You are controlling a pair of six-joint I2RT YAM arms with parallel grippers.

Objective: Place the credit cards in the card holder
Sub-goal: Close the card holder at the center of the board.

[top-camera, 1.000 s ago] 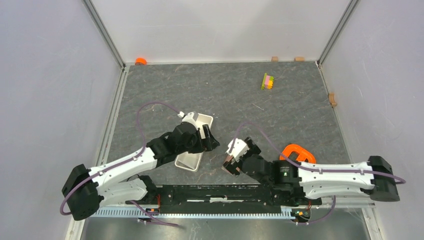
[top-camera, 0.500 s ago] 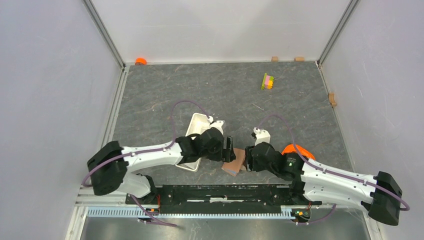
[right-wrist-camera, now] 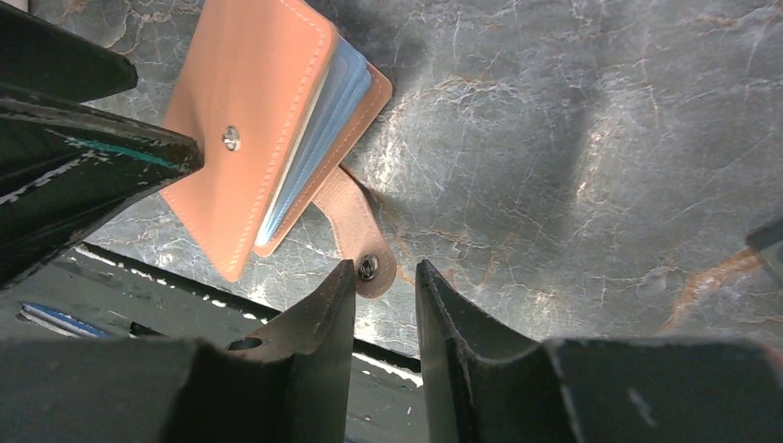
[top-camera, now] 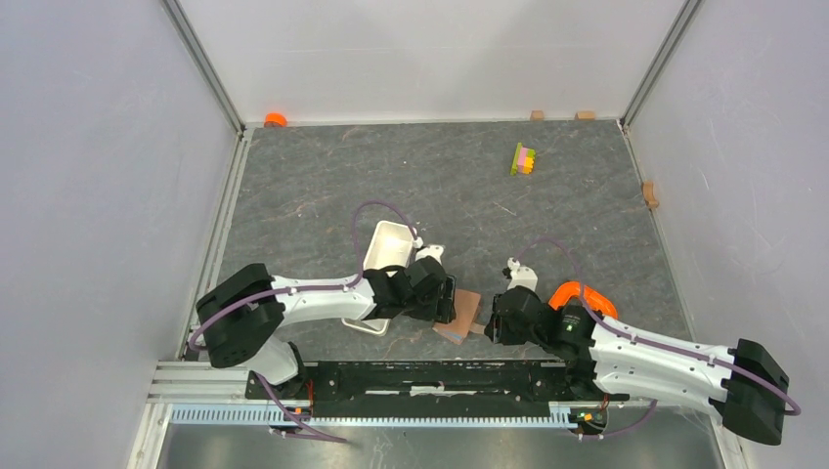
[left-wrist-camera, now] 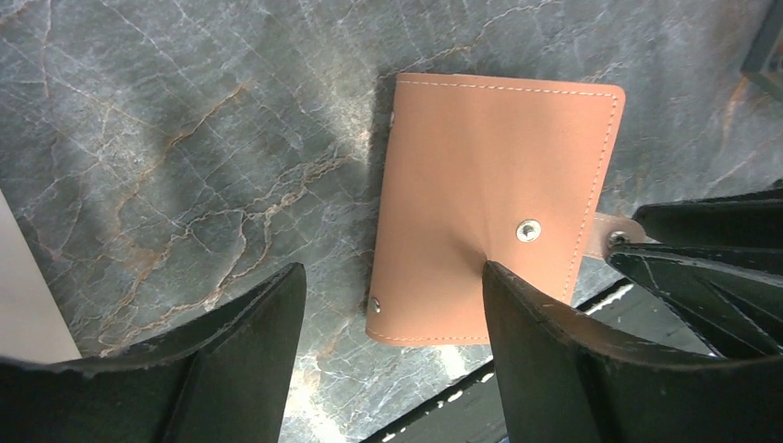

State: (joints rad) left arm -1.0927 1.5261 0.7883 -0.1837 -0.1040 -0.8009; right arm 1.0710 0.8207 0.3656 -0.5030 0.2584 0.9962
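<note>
Grey marbled counter (top-camera: 391, 176). Both arms have swung in on the card holder (top-camera: 459, 315) near its front edge (credit cards (right-wrist-camera: 319, 138) show inside). Left tool (left-wrist-camera: 392, 277) gapes over it, empty. Right tool (right-wrist-camera: 385, 272) has narrowed at the snap strap (right-wrist-camera: 355, 231), with nothing pinched yet. Fastening looks next.

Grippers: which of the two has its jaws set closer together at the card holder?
The right gripper: its fingers stand a narrow gap apart at the strap tab of the card holder. The left gripper has its jaws spread wide over the holder.
</note>
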